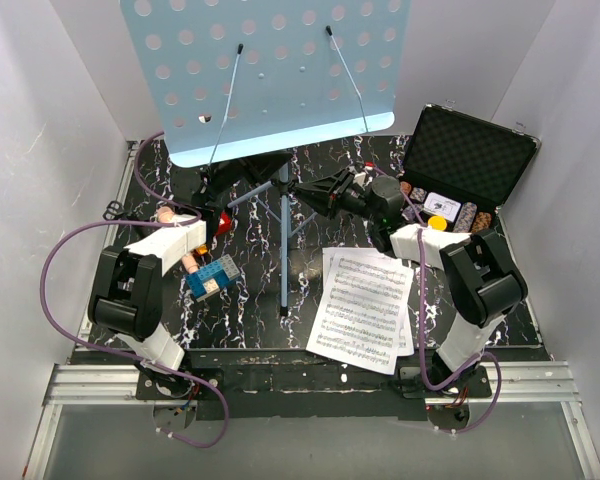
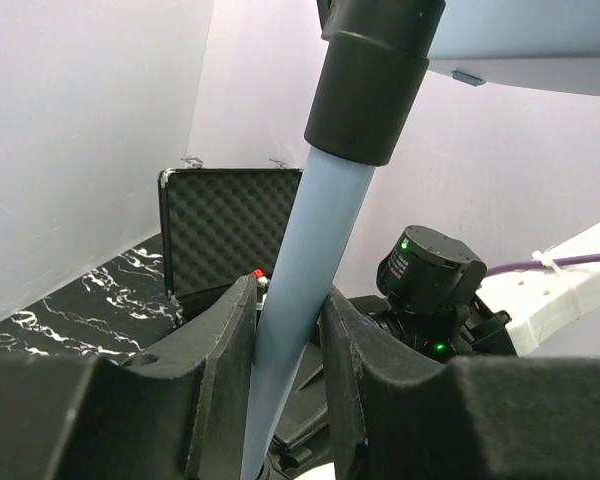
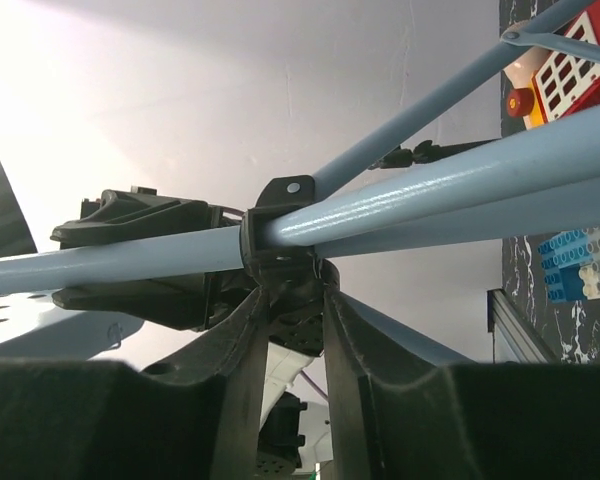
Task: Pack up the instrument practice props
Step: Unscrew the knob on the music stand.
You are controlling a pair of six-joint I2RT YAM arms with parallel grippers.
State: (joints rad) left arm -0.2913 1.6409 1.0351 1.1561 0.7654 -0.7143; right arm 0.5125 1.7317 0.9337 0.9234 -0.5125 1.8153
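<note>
Locate the left gripper (image 2: 285, 345) at the left of the table (image 1: 250, 325): its fingers (image 2: 220, 350) are clamped on the light-blue pole (image 2: 315, 240) of the music stand (image 1: 270, 70), just below the black collar (image 2: 370, 90). Note the blue toy blocks (image 1: 212, 275) lying on the table near the left arm. The music stand is upright at the centre rear of the table, with its perforated desk tilted toward the overhead camera and its tripod legs (image 1: 283, 270) spread on the marbled surface. Check the right gripper (image 3: 288, 340) next: it reaches in from the right, and its fingers (image 3: 242, 350) are part open on either side of the black hub (image 3: 280, 250) where the legs meet the pole, not yet closed on it. The sheet-music pages (image 1: 365, 305) lie flat in a loose stack on the table in front of the right arm, apart from the stand's legs. At the far right, the black foam-lined case (image 1: 475, 150) stands open with poker chips (image 1: 467, 216) in its lower half.
</note>
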